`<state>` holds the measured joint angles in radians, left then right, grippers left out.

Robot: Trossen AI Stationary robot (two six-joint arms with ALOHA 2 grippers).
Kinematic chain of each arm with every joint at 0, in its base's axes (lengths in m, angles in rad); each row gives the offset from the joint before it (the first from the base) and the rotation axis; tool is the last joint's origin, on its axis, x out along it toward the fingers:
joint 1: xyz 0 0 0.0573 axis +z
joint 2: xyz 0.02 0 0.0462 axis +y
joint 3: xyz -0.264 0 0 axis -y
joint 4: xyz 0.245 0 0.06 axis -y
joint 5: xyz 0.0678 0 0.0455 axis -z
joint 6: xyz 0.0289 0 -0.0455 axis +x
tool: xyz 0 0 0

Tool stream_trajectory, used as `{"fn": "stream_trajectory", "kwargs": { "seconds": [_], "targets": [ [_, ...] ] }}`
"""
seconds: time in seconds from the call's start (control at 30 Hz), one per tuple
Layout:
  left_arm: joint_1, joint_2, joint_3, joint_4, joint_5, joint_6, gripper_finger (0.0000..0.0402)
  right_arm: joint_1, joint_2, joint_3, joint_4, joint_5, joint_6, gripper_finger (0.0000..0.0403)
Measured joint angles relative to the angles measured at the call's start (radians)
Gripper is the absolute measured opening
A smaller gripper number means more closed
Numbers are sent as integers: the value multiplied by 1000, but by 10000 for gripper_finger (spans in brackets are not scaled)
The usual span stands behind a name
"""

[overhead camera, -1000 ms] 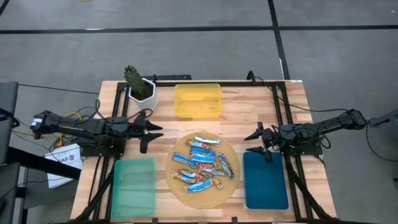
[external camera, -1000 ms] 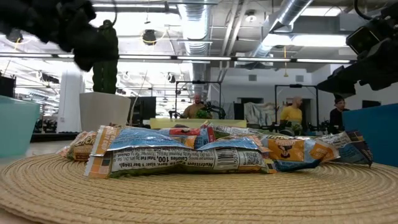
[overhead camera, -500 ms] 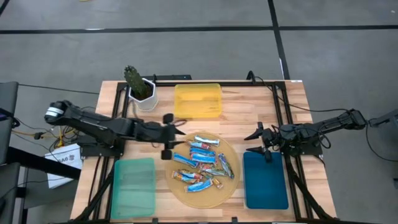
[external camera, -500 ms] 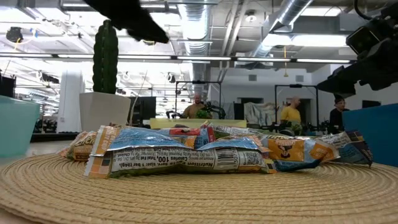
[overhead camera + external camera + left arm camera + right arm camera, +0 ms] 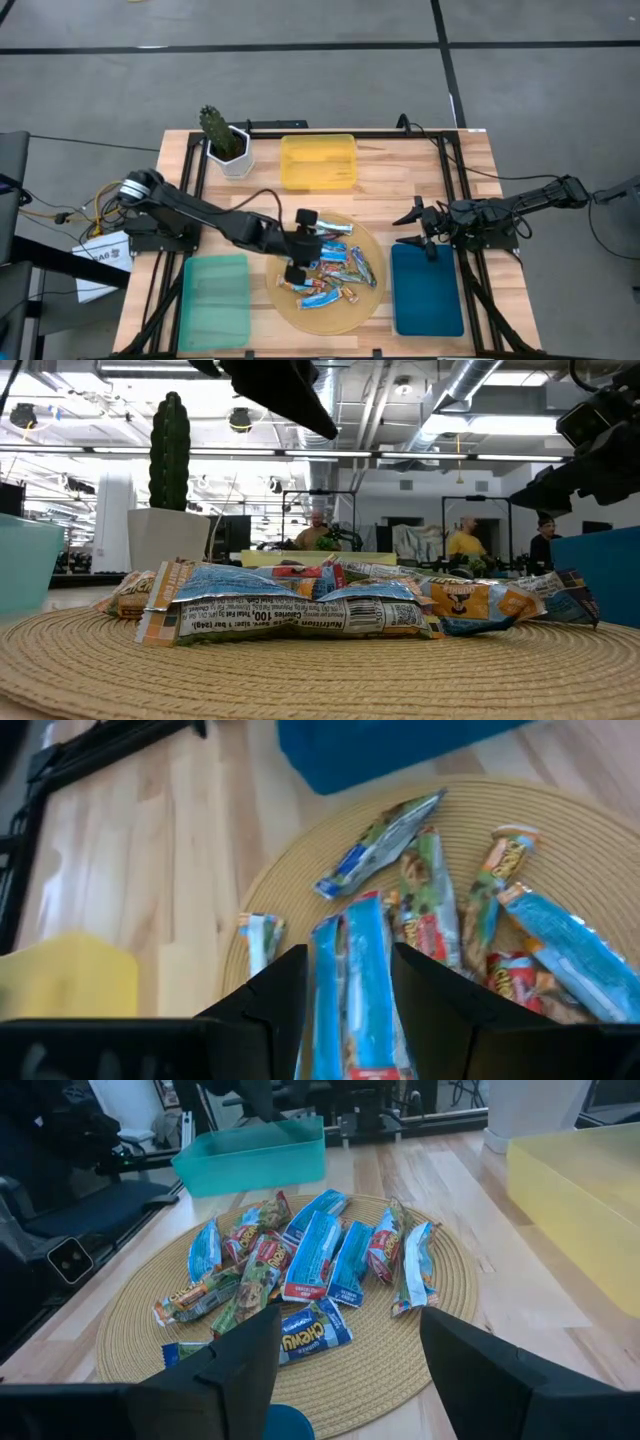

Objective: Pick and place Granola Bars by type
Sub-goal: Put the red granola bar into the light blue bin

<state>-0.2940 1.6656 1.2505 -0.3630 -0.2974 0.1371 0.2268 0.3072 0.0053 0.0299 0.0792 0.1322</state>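
1. High view: Granola Bars [image 5: 326, 262] heaped on a round woven mat [image 5: 362, 304] at the middle of the wooden table [image 5: 380, 200]. Left gripper [image 5: 300, 243] stretched in over the mat's left side, well above the pile, fingers spread apart with nothing between them. Right gripper [image 5: 412, 228] parked near the top corner of the blue tray [image 5: 428, 295], fingers splayed and empty, well apart from the bars. Green tray [image 5: 215, 300] left of the mat, yellow tray [image 5: 318, 162] behind it, potted cactus [image 5: 224, 138] at the back left.

2. Low view: bars [image 5: 300, 600] lying flat in an overlapping heap on the mat [image 5: 320, 675], blue-white wrappers in front, an orange-gold one to the right. Dark arm overhead at top centre, clear of the pile. Cactus [image 5: 168, 450] standing upright behind; people [image 5: 466, 542] far back in the room.

3. Left wrist view: own two dark fingers [image 5: 275, 1005] held apart, framing a long blue bar [image 5: 360, 985] below, not touching it as far as can be told. More bars [image 5: 470, 905] scattered across the mat, blue tray [image 5: 400, 745] beyond.

4. Right wrist view: own fingers [image 5: 240, 1365] wide apart, empty. Pile of bars [image 5: 300, 1265] on the mat farther off, green tray [image 5: 250, 1150] past it, yellow tray [image 5: 580, 1190] to one side.
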Motion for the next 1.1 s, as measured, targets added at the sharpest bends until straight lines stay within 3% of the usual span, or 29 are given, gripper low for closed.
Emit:
{"fn": "stream_trajectory", "kwargs": {
  "seconds": [0.47,1.1],
  "targets": [
    [37,35,8,-152,-3,0,139,0,0,0,3,0,0,234],
    [139,232,1,-199,-28,14,139,0,15,0,0,0,0,234]
  ]
}}
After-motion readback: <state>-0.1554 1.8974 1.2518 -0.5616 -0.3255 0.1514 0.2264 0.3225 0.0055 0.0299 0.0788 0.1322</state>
